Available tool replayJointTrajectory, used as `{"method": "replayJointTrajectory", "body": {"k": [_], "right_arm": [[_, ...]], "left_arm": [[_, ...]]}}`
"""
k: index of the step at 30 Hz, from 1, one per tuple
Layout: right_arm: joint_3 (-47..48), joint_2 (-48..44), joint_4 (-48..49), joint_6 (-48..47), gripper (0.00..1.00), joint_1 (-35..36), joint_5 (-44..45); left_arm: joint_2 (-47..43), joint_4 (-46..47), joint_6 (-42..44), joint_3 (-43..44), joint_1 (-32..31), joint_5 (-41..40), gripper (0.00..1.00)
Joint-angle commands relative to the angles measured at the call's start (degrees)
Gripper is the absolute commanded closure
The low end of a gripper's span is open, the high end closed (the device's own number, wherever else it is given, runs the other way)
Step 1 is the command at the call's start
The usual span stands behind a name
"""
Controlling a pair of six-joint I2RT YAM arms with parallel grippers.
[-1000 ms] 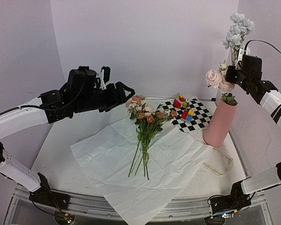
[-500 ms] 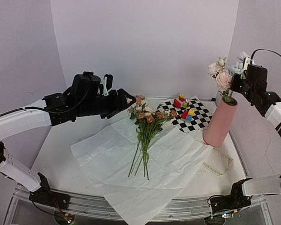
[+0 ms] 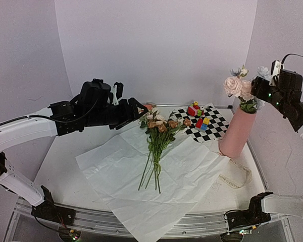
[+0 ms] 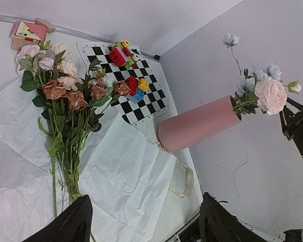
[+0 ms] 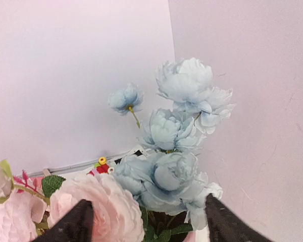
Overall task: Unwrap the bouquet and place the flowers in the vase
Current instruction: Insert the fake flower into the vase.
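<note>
L arm [image 3: 91, 108] is hovering over the surface [image 3: 65, 151] at mid-left of the top view. Its jaws are pointing twd the flower heads and standing open, nothing btwn them. R arm [image 3: 288, 93] is hanging at upper right, next to the vase top. Its jaws are spread wide either side of the blooms there, open, not pinching anything.

Vase [image 3: 236, 132] is standing at right of frame, just beside the checkered mat [image 3: 214, 126]. It's holding pink roses [image 3: 236, 85] & pale blue flowers [image 5: 166, 166].

Bouquet [image 3: 159, 133] is lying at centre on the flat, creased white paper [image 3: 187, 176], heads twd the back wall, stems twd the near edge.

Toy blocks [image 3: 199, 113] are sitting on the mat. A ribbon strip [image 3: 237, 176] is lying at lower right, below the vase.
</note>
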Motion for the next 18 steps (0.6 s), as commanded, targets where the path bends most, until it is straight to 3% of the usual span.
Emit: {"method": "replayJointTrajectory", "body": {"k": [1, 6, 12, 18], "right_arm": [[5.1, -2.6, -6.8, 4.6, 0.07, -0.2, 1.5], [8.1, -5.0, -10.8, 6.7, 0.03, -0.2, 1.8], [10.9, -6.2, -14.4, 5.2, 0.02, -0.2, -15.4], [9.2, -4.0, -20.4, 11.8, 0.02, -0.1, -33.1]], "left_arm": [[-0.5, 0.7, -0.2, 2.0, 0.0, -2.2, 0.26], [-2.0, 0.5, 0.7, 1.2, 0.0, -4.4, 0.26], [-2.9, -2.1, -0.8, 0.2, 0.7, -6.6, 0.25], [-0.4, -2.6, -2.9, -0.8, 1.0, -3.7, 0.24]]}}
